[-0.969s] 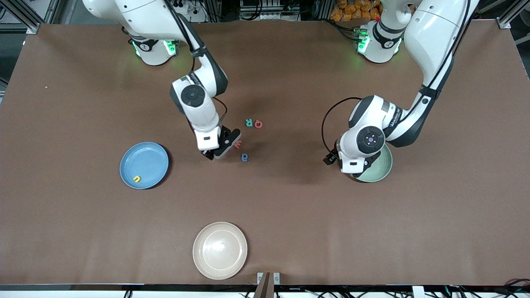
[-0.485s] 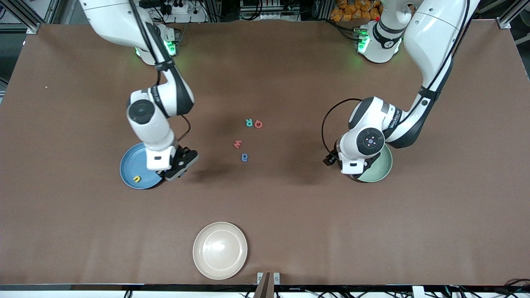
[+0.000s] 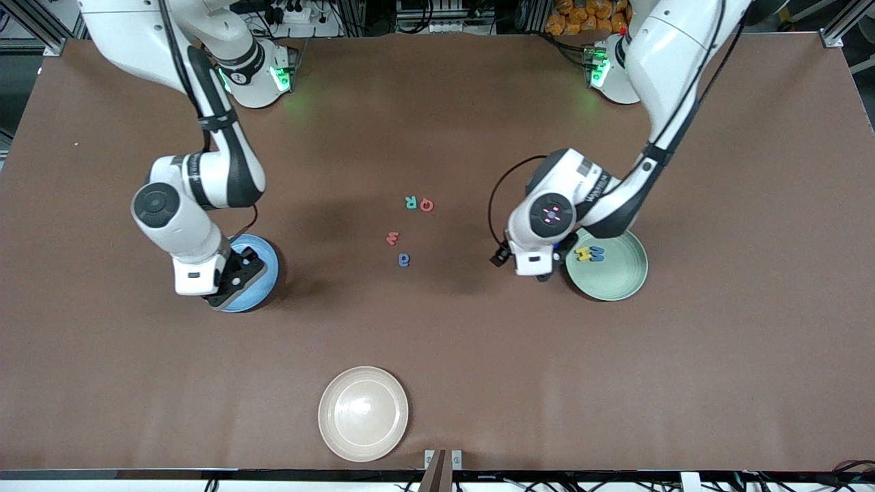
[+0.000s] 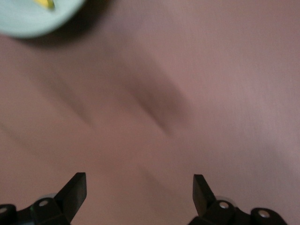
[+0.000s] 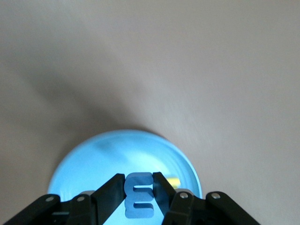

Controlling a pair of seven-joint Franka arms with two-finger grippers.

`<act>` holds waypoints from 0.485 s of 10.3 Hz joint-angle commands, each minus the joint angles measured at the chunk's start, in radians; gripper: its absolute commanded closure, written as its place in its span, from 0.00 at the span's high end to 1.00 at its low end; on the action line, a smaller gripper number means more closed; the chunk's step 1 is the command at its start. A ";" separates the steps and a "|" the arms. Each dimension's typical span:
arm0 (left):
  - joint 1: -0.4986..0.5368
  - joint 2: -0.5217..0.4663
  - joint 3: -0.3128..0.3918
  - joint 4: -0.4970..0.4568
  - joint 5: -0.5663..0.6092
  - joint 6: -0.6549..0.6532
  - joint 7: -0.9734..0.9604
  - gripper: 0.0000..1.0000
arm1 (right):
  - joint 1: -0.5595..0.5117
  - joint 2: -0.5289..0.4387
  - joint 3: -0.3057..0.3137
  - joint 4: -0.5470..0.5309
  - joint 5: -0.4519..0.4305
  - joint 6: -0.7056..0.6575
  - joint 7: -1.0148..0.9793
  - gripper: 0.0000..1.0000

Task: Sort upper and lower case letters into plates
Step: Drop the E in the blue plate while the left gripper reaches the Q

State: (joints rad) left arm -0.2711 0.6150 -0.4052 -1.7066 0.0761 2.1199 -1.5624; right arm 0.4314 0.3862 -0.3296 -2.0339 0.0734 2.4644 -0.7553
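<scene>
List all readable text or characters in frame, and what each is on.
"R": teal letter on the table.
"Q": red letter beside it.
"w": red letter.
"a": blue letter.
"H", "M": yellow letter and blue letter in the green plate.
"w": blue letter in the right gripper.
Left arm's forearm label: too small to read.

Plates: three, namely one blue plate (image 3: pixel 263 263), one mint green plate (image 3: pixel 615 277), one cream plate (image 3: pixel 363 413). Letters counted: eight. Four lie on the bench (image 3: pixel 437 342), two in the green plate, one in the blue plate, one in the right hand (image 5: pixel 139 199).
</scene>
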 commanded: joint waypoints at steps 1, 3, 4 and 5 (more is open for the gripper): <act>-0.110 0.002 0.012 0.041 -0.010 -0.001 -0.112 1.00 | -0.034 -0.018 0.014 -0.011 -0.004 -0.083 -0.018 0.15; -0.190 0.009 0.014 0.036 -0.001 0.056 -0.125 1.00 | -0.037 -0.015 0.014 -0.008 -0.003 -0.091 -0.019 1.00; -0.215 0.031 0.016 0.036 0.001 0.115 -0.146 1.00 | -0.037 -0.012 0.014 -0.009 -0.003 -0.090 -0.018 1.00; -0.252 0.046 0.020 0.036 0.013 0.153 -0.168 1.00 | -0.043 -0.012 0.014 -0.009 -0.003 -0.090 -0.019 1.00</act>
State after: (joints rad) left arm -0.4812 0.6300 -0.4011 -1.6797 0.0763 2.2170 -1.6987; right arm 0.4015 0.3865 -0.3240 -2.0356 0.0737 2.3816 -0.7710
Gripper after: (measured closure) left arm 0.000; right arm 0.286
